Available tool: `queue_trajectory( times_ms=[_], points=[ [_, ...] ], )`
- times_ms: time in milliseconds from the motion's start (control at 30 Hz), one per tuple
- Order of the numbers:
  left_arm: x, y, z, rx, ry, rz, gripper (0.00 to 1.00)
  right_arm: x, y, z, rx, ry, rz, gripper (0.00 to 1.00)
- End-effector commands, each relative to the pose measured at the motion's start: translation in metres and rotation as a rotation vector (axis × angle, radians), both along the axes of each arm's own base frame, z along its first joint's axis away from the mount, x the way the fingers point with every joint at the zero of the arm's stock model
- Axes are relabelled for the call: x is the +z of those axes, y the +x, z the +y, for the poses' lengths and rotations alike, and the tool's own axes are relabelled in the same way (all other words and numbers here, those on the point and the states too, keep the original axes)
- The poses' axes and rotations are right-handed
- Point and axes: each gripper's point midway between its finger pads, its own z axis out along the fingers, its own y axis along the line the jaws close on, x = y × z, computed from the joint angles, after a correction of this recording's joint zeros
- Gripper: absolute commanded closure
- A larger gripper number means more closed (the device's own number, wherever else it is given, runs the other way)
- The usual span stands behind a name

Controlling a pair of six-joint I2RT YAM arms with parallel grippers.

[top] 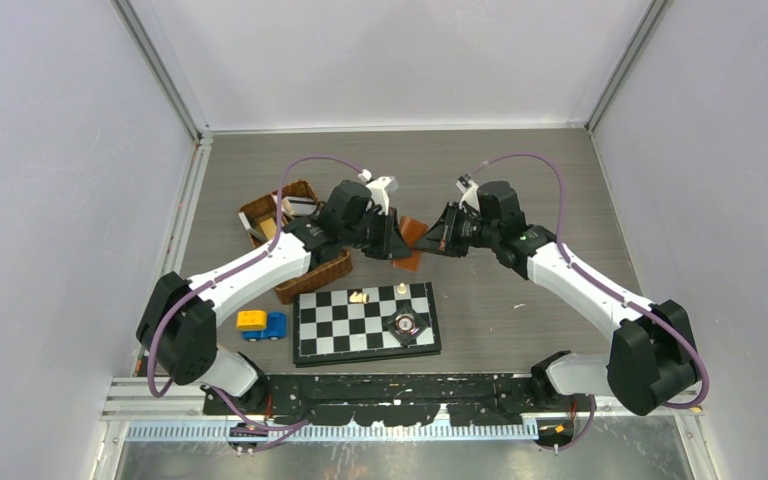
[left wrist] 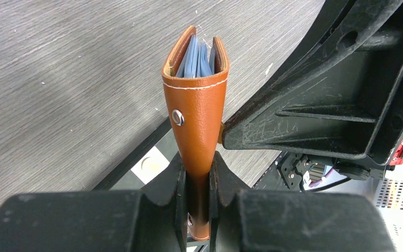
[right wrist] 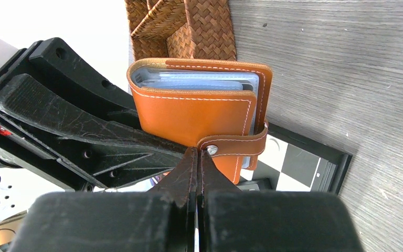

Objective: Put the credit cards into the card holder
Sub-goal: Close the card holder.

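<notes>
The tan-brown card holder [top: 412, 240] is held above the table between both arms. My left gripper [left wrist: 195, 168] is shut on its lower edge, and the holder [left wrist: 195, 115] stands up from the jaws. Several pale grey-blue credit cards [left wrist: 194, 58] sit between its two covers. In the right wrist view the holder [right wrist: 199, 110] is folded shut with the cards [right wrist: 194, 80] inside, and its snap-tab strap is wrapped over the front. My right gripper [right wrist: 197, 152] is shut, and its tips press against the strap's snap. Nothing shows between its fingers.
A chessboard [top: 365, 322] with a few pieces lies in front of the arms, below the holder. A brown wicker basket [top: 315, 280] with items in it sits left of it. A yellow-and-blue toy truck [top: 260, 324] lies at the board's left edge.
</notes>
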Motion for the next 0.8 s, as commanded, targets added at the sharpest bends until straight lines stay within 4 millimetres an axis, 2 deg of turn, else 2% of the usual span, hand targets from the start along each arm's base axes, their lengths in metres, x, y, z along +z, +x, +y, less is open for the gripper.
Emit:
queue_trajectory(
  times_ms=[0, 267, 767],
  points=[
    [0.07, -0.02, -0.032, -0.156, -0.232, -0.11, 1.0, -0.007, 0.01, 0.002, -0.03, -0.002, -0.02, 1.0],
    [0.077, -0.02, -0.036, -0.162, -0.253, -0.119, 1.0, -0.015, 0.011, 0.002, -0.039, -0.009, -0.007, 1.0],
    [0.076, -0.037, -0.046, -0.258, -0.263, -0.127, 1.0, -0.026, 0.017, 0.003, -0.055, -0.018, -0.003, 1.0]
  ],
)
